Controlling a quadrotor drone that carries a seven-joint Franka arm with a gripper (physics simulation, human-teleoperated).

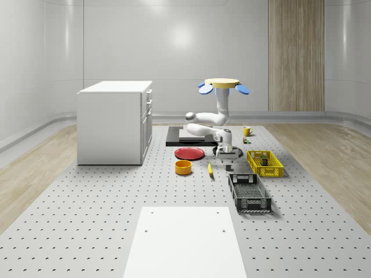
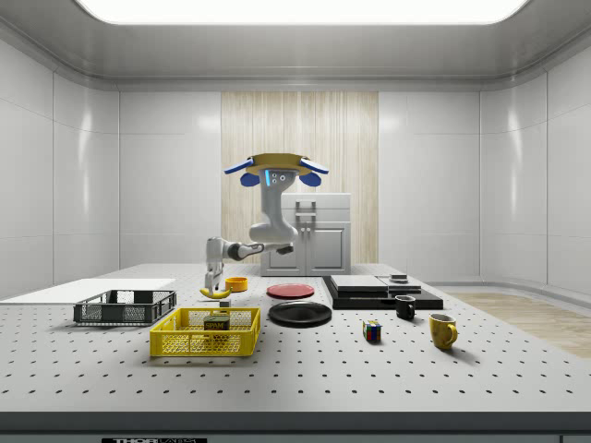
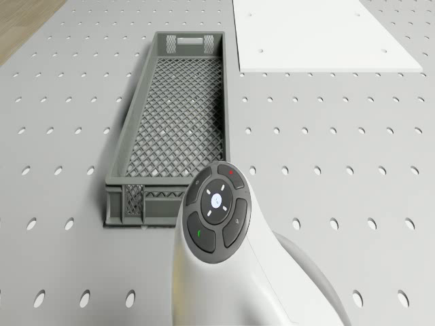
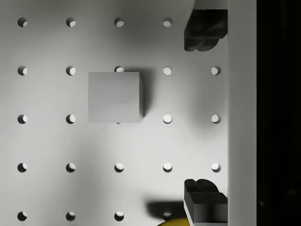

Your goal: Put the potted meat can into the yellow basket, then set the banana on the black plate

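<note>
The table (image 1: 87, 197) carries everything. The drone (image 1: 222, 85) hovers over its middle, above the black plate (image 2: 299, 314), arm bent down toward the camera in the whole-scene view. The grey crate (image 1: 248, 193) lies nearest that camera; the yellow basket (image 1: 264, 163) sits just beyond it with the can (image 2: 218, 323) inside. The tool (image 1: 226, 165) hangs low between banana (image 1: 210, 168) and basket, fingers (image 4: 203, 28) spread wide and empty, over a small grey block (image 4: 115, 97). The banana lies on the table beside an orange bowl (image 1: 184, 167).
</note>
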